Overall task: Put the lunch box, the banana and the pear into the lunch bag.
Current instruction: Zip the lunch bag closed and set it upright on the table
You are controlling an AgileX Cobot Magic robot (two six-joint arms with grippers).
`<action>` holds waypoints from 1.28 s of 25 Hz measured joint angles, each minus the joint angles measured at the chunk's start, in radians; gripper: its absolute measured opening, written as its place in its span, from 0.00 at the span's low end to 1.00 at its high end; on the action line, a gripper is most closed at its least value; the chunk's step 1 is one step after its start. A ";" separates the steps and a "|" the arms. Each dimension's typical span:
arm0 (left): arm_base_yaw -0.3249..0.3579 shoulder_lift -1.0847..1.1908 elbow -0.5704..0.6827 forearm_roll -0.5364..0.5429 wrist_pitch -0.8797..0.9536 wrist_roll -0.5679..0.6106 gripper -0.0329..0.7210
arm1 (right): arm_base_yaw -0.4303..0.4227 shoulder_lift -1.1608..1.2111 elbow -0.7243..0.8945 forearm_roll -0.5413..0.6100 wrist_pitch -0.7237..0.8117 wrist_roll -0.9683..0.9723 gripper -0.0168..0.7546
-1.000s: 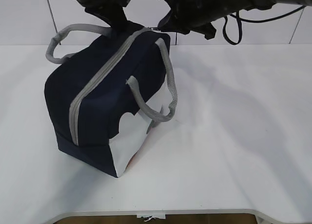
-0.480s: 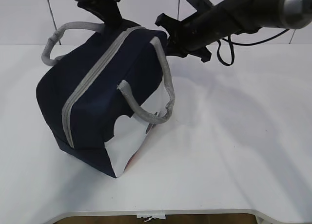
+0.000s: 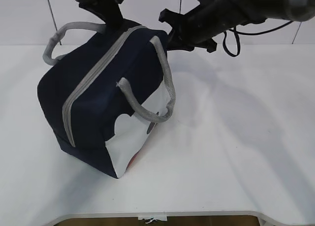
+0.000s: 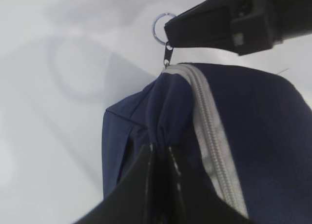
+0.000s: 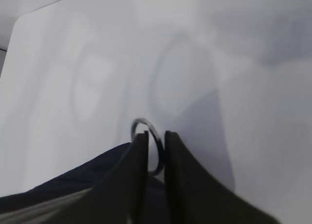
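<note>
Lunch bag [image 3: 101, 95]: navy, tilted on the white table [image 3: 236, 137], zipper [image 3: 93, 76] closed along its top, two grey handles [image 3: 152, 95].

Left gripper [image 4: 159, 151]: at the bag's far top corner, fingers pinched together on a fold of navy fabric.

Right gripper [image 5: 155, 147]: just beyond that corner, opening around the zipper's pull ring [image 4: 161, 29].

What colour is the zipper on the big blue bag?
Grey. The zipper on the lunch bag shows best in the exterior view.
</note>
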 joint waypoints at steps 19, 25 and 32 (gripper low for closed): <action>0.010 0.062 0.000 -0.017 -0.131 0.001 0.25 | -0.011 -0.183 -0.029 -0.342 0.228 -0.135 0.68; 0.010 0.056 -0.002 -0.021 -0.137 0.001 0.52 | -0.011 -0.268 -0.029 -0.473 0.386 -0.139 0.68; 0.010 -0.002 -0.004 0.026 -0.015 0.001 0.55 | -0.011 -0.308 -0.031 -0.537 0.533 -0.141 0.68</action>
